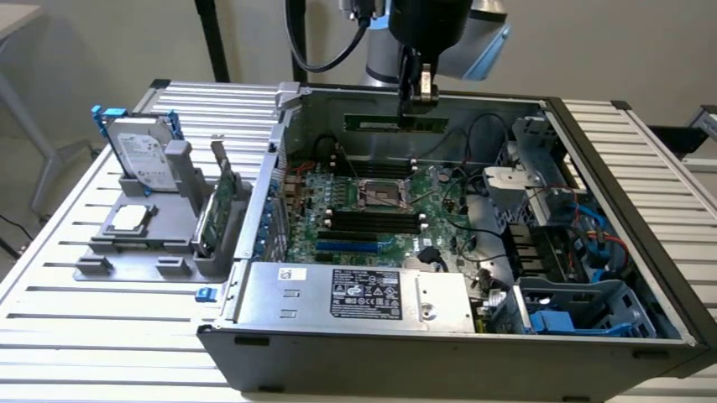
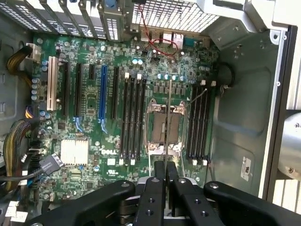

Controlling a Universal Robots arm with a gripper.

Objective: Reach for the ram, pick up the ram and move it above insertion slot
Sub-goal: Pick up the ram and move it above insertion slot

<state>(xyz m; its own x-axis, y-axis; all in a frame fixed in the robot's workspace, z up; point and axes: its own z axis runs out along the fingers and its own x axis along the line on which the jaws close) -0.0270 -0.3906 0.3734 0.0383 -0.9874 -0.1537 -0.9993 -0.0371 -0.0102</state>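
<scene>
My gripper (image 1: 417,102) hangs over the open computer case (image 1: 448,344), shut on the ram (image 1: 395,123), a long thin green stick held level above the back of the motherboard (image 1: 370,197). In the wrist view the ram (image 2: 168,117) shows edge-on as a thin line running out from my closed fingers (image 2: 160,175) across the CPU socket (image 2: 164,127). Black memory slots lie on both sides of the socket, one bank (image 2: 131,117) beside the expansion slots and another (image 2: 199,120) nearer the case wall. The ram sits well above the board, touching no slot.
A hard drive (image 1: 146,155) and an upright green expansion card (image 1: 227,197) stand in a grey holder on the exterior view's left. The power supply (image 1: 358,294), drive cage (image 1: 538,159), blue cables (image 1: 594,235) and black cable bundles (image 2: 19,146) crowd the case.
</scene>
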